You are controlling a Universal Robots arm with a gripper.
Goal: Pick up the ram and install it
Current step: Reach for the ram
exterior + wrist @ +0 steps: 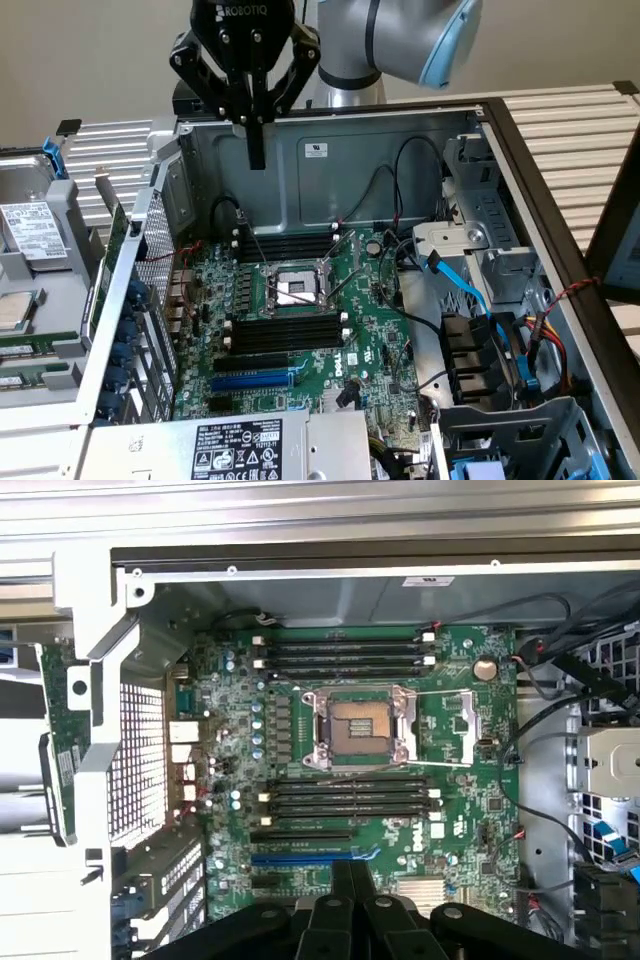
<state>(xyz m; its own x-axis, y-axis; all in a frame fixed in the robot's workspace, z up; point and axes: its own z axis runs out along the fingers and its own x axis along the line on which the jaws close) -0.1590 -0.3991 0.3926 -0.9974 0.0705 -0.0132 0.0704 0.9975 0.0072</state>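
Over the open grey metal computer case [330,150], the black two-fingered hand [257,158] is seen hanging from the silver-and-blue arm [400,40], pointed straight down. Its fingers are pressed together and nothing is pinched between them. It is held high, near the case's rear wall, and the green motherboard [370,330] lies well below it.

In the wrist view the joined tips of the hand [350,880] are looked past, down to the rows of long black empty memory slots [350,800] either side of the silver processor socket [360,730].

The ram [112,255], a long, thin, flat green circuit-board stick with a white label, is found outside the case. It sits in the grey holders of a tray, at the exterior view's left, well apart from the hand. The same ram [58,720] is not caught in the wrist view.

The ram is judged to be light and stiff but fragile, with chips and edge contacts that should not be squeezed or scraped. A hold across the two flat faces, near the middle of the long upper edge, is judged safest. That would keep it level and leave the contact edge free.
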